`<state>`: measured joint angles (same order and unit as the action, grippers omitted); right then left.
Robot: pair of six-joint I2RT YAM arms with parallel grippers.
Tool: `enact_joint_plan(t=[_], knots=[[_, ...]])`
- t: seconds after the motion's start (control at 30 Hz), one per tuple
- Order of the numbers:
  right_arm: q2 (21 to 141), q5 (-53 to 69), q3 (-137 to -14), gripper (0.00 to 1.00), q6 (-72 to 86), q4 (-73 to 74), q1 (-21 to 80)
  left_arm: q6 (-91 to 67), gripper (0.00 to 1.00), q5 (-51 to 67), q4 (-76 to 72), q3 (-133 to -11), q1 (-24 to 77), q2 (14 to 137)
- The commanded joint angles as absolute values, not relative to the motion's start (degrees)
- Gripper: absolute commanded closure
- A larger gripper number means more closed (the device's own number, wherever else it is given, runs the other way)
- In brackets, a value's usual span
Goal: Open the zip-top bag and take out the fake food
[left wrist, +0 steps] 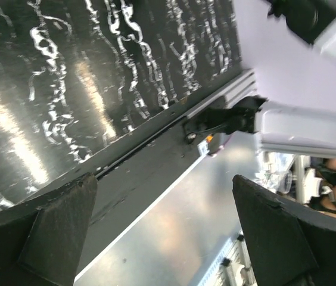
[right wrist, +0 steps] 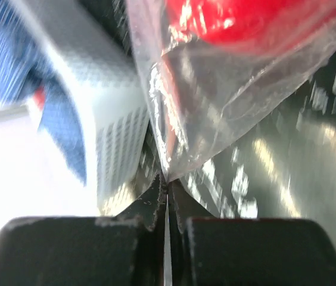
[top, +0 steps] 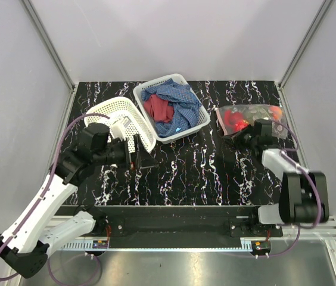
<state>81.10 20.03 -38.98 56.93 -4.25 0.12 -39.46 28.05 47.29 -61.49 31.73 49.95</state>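
The clear dotted zip-top bag lies at the right rear of the black marbled table, with red fake food inside. My right gripper is shut on the bag's near-left corner. In the right wrist view the jaws pinch the clear plastic edge, with a red fruit inside the bag above. My left gripper is open and empty, held above the table's left middle; its fingers stand wide apart and point toward the table's right side.
A white perforated basket with blue and red cloths stands at the rear centre. A second white basket stands upright by the left arm. The right wrist view shows the basket wall close to the bag.
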Motion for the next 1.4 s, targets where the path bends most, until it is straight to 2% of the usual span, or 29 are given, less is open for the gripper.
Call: enact_joint_plan(t=[0.0, 0.17, 0.2, 0.37, 0.53, 0.67, 0.93, 1.17, 1.2, 1.27, 1.3, 1.33, 1.37], knots=[[66.67, 26.72, -33.93, 1.00, 58.80, 4.90, 0.35, -48.14, 0.01, 32.51, 33.78, -57.40, 32.61, 50.70], [51.87, 26.46, -33.74, 1.00, 61.17, 20.07, 0.35, -53.87, 0.01, 31.30, 23.39, -56.51, 36.12, 58.52], [49.33, 26.37, -34.62, 1.00, 61.17, 23.35, 0.35, -55.97, 0.01, 31.29, 22.33, -57.47, 36.38, 63.32], [43.52, 29.53, -34.54, 1.00, 60.56, 33.55, 0.35, -57.56, 0.01, 25.60, 19.87, -62.49, 42.43, 76.01], [40.26, 33.30, -31.30, 1.00, 58.62, 37.17, 0.35, -66.78, 0.01, 24.26, 8.62, -61.96, 45.79, 85.59], [39.38, 39.72, -29.71, 1.00, 56.78, 37.97, 0.35, -70.57, 0.02, 25.14, 8.00, -67.05, 47.46, 96.20], [33.23, 44.20, -27.43, 1.00, 54.75, 40.87, 0.35, -76.55, 0.09, 22.85, 5.54, -71.80, 50.01, 107.21], [32.96, 45.36, -28.30, 1.00, 50.63, 45.61, 0.35, -74.63, 0.35, 22.33, 3.95, -77.60, 50.10, 113.99], [33.05, 44.74, -29.34, 1.00, 48.80, 46.75, 0.35, -73.75, 0.48, 22.06, 4.39, -78.39, 50.10, 114.26], [33.22, 42.73, -30.75, 1.00, 46.77, 49.91, 0.35, -70.42, 0.64, 20.84, 7.18, -80.06, 50.27, 114.00], [33.31, 41.67, -32.68, 0.96, 44.41, 52.53, 0.35, -69.01, 0.79, 20.05, 8.86, -80.50, 50.36, 113.04], [33.83, 39.83, -33.74, 0.87, 43.08, 53.69, 0.26, -65.77, 0.84, 18.30, 12.10, -80.94, 50.27, 112.16], [34.36, 38.86, -36.27, 0.83, 40.28, 54.83, 0.35, -63.92, 0.90, 17.41, 13.52, -81.03, 50.36, 111.28]])
